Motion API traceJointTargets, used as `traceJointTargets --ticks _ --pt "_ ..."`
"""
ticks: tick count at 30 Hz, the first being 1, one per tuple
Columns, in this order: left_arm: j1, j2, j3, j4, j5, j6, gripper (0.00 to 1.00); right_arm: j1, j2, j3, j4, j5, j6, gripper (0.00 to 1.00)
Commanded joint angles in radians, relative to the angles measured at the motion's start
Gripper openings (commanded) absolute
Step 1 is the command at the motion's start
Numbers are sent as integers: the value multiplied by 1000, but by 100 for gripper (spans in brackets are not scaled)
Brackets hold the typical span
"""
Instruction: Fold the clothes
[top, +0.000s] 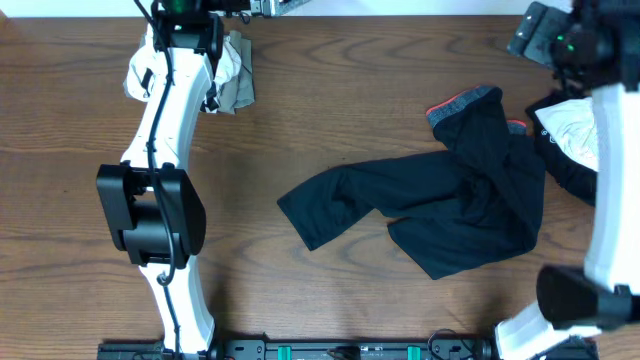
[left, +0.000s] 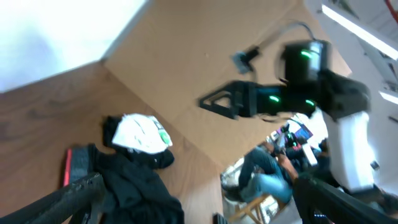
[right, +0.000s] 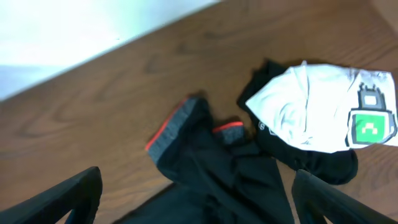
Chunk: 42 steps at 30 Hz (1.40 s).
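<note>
Tabletop (top: 350, 90): brown wood grain, carrying all the clothes.

Trousers (top: 430, 210): long and black, lying unfolded and rumpled on the right half of the tabletop. One leg is stretching toward the middle and ending in a flat, straight hem. The rest is lying in a wide, creased heap toward the near edge.

Waistband (top: 465, 103): grey with a red-orange edge, sitting at the far end of the trousers. In the right wrist view it is curling over and showing the orange edge in two separate strips.

White top (top: 575, 130): crumpled, lying just right of the waistband on black cloth and touching the trousers. The right arm (top: 600, 200) is partly covering it in the overhead view. The right wrist view is showing a green square print on it.

Olive piece (top: 238, 85): bunched up at the far left of the tabletop, well apart from the trousers.

Black-and-white piece (top: 140, 70): lying beside the olive piece, mostly hidden under the left arm (top: 165, 130).

Left claw (left: 199, 186): fingers are standing spread wide with nothing between them, raised off the tabletop and facing across toward the trousers and the white top.

Right claw (right: 198, 177): fingers are standing spread wide and gripping nothing, hanging above the waistband end of the trousers.
</note>
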Motion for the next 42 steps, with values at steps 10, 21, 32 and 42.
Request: traceJointTargets --ticks 10,21,32,42 --pt "64 -19 4 5 -208 -269 98 4 -134 5 11 -93 -9 97" --pt "134 -19 3 -822 -871 -16 98 4 -138 5 -28 -97 -10 97" --pt "157 -19 0 -1547 -1409 778 98 4 -137 5 -22 -32 -17 99" --pt "101 -35 0 -1823 -1376 843 98 5 -138 5 -107 27 -17 99"
